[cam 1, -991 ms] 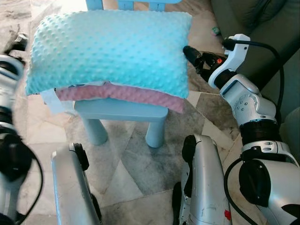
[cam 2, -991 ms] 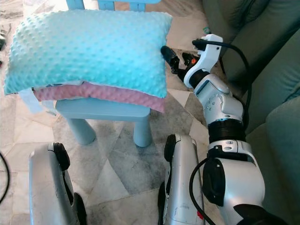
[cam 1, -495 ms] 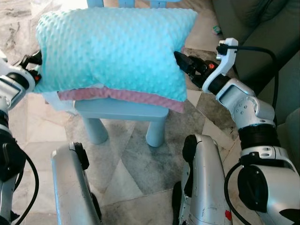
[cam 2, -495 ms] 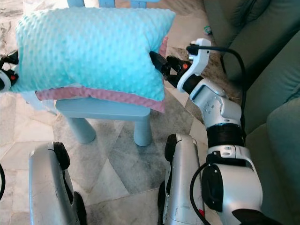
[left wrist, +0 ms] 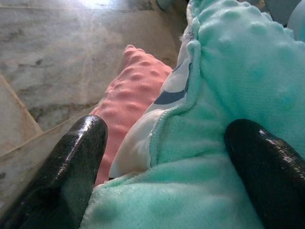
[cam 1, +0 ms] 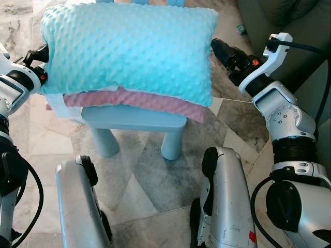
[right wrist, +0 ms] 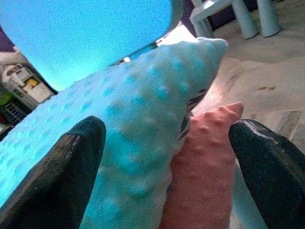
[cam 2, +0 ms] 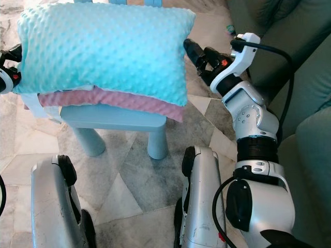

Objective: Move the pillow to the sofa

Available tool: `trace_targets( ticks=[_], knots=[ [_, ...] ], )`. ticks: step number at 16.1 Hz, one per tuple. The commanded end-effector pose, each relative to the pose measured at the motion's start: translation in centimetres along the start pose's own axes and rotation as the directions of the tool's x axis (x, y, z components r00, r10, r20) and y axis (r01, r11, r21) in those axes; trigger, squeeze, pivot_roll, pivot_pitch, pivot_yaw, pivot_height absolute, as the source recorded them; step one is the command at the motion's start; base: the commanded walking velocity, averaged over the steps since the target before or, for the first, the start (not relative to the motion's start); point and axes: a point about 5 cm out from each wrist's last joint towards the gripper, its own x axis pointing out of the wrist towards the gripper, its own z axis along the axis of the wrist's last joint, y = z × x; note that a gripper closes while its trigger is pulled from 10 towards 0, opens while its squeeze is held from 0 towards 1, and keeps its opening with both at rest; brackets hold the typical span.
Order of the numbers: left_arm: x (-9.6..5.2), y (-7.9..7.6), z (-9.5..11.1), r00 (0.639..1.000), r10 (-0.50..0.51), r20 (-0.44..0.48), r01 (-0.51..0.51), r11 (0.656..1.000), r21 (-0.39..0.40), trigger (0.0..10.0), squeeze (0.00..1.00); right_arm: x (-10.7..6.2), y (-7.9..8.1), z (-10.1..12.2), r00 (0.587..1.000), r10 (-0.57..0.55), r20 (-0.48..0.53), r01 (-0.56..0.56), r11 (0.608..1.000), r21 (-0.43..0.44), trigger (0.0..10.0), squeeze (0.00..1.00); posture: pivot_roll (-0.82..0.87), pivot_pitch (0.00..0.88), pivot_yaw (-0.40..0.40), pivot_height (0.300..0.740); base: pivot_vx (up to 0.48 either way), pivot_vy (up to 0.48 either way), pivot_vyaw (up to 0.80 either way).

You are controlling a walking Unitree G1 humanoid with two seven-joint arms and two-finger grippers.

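- Left gripper (left wrist: 162,157): at the pillow's left end, just beside its edge. Wrist view shows the two black fingers (left wrist: 76,157) spread apart, with the pillow's seam and corner lying between them. Cannot tell whether either finger presses the fabric.
- Pillow (cam 1: 129,49): turquoise, dotted plush, lying flat on top of a pink cushion (cam 1: 155,101) of the same bumpy texture; the pink one pokes out along the near edge and at both ends. A white tag or label with a dark mark shows at the seam in the left wrist view.
- Both cushions rest on a small light-blue stool (cam 1: 134,124) standing on a grey marble floor (cam 1: 150,175). The pillow overhangs the stool on each side.
- Right gripper (cam 2: 194,51): close to the pillow's right end, near its upper corner, apart from it in the head views. Right wrist view shows the fingers (right wrist: 57,171) wide apart, the pillow's corner and the pink cushion's corner seen between them.
- Sofa (cam 2: 305,77): grey-green, at far right, behind and beside the right arm, well apart from the pillow.
- Robot's silver legs (cam 1: 227,201) in the foreground, below the stool.
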Motion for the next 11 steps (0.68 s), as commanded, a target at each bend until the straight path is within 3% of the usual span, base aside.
trace_targets(
  ticks=[1,3,7,11],
  knots=[
    [-0.2,-0.4,0.8,1.000,-0.023,0.001,0.023,1.000,-0.001,10.0,0.00,0.1,0.6,0.5,0.999,0.044,0.016,-0.044,0.999,0.008,10.0,0.00,-0.13,0.355,-0.079,0.352,0.000,0.000,0.00],
    [-0.2,-0.6,0.4,0.997,-0.064,-0.044,0.064,0.998,-0.011,10.0,0.00,0.2,1.6,-0.2,0.994,0.110,-0.004,-0.110,0.993,0.049,10.0,0.00,-0.13,0.360,-0.079,0.352,0.000,0.000,0.00],
    [-0.1,-1.2,-1.6,0.970,-0.170,-0.175,0.167,0.985,-0.032,10.0,0.00,0.9,3.5,-3.8,0.976,0.187,-0.111,-0.176,0.979,0.100,10.0,0.00,-0.13,0.366,-0.079,0.352,0.000,0.000,0.00],
    [-0.1,-1.8,-3.2,0.933,-0.242,-0.268,0.241,0.970,-0.037,10.0,0.00,2.3,4.7,-6.6,0.973,0.096,-0.211,-0.102,0.995,-0.018,10.0,0.00,-0.12,0.369,-0.085,0.352,0.000,0.000,0.00]
  ],
)
